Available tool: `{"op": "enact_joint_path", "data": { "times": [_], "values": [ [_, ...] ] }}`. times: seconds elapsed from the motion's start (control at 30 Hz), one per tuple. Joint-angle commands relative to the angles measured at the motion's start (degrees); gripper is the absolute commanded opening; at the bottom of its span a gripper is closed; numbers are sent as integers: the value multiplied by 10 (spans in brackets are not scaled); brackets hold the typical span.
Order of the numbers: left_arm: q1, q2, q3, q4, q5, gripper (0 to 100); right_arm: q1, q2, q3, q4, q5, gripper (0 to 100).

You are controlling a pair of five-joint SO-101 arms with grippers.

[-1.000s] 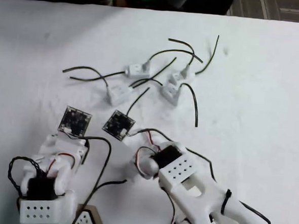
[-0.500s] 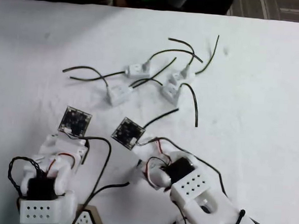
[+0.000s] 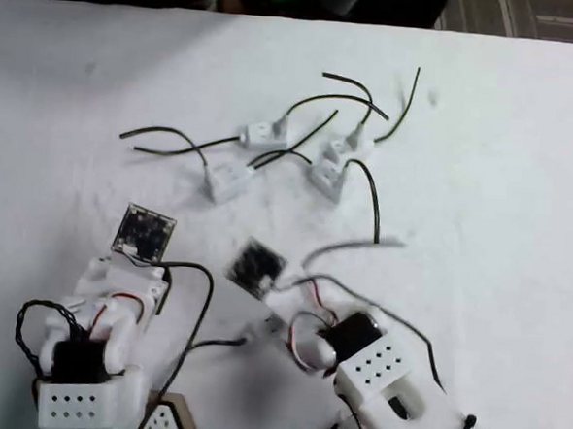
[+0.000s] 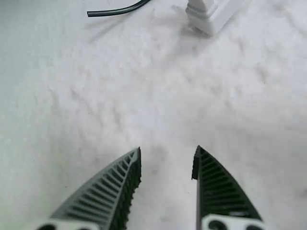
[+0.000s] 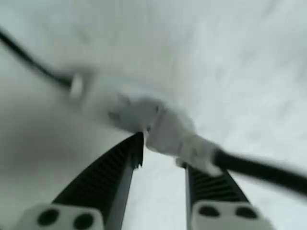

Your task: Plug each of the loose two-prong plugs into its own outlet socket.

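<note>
Between the tips of the right gripper (image 5: 163,153) sits a small white plug (image 5: 175,139). The gripper looks pinched on it, and the plug's black cord (image 5: 259,170) trails off to one side. A second white lump (image 5: 132,112) touches the plug just behind it, but it is too blurry to tell what it is. From above, the right arm (image 3: 375,361) is close to the arms' own side of the table (image 3: 505,140), well apart from the other parts.

So I think the step in hand is bringing one plug to a socket. The next move needs the two prongs lined up straight with a socket's slots, then a soft, steady push. The left gripper (image 4: 167,151) hangs spread apart over bare table with nothing in it.

Counting: two arms, two grippers, one plug held, and four white pieces (image 3: 228,180) bunched mid-table, each with a dark cord. I cannot tell which of those are plugs and which are sockets
</note>
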Motion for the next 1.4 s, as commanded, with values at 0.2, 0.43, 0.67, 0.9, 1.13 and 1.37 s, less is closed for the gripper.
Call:
{"op": "enact_joint_path", "data": {
  "times": [0.2, 0.43, 0.67, 0.9, 1.13, 1.37],
  "values": [
    [-4, -5, -4, 1, -5, 185, 8, -51, -48, 53, -18, 115],
    [-4, -5, -4, 0, -5, 185, 21, -80, -48, 51, -41, 114],
    [-4, -5, -4, -1, -5, 185, 103, -102, -112, 54, -51, 112],
    [-4, -5, -4, -1, -5, 185, 106, 40, -189, 49, -220, 116],
    [-4, -5, -4, 0, -5, 185, 105, 170, -242, 3, -380, 116],
    [-4, -5, -4, 0, -5, 185, 106, 240, -251, 4, -436, 246]
  ]
}}
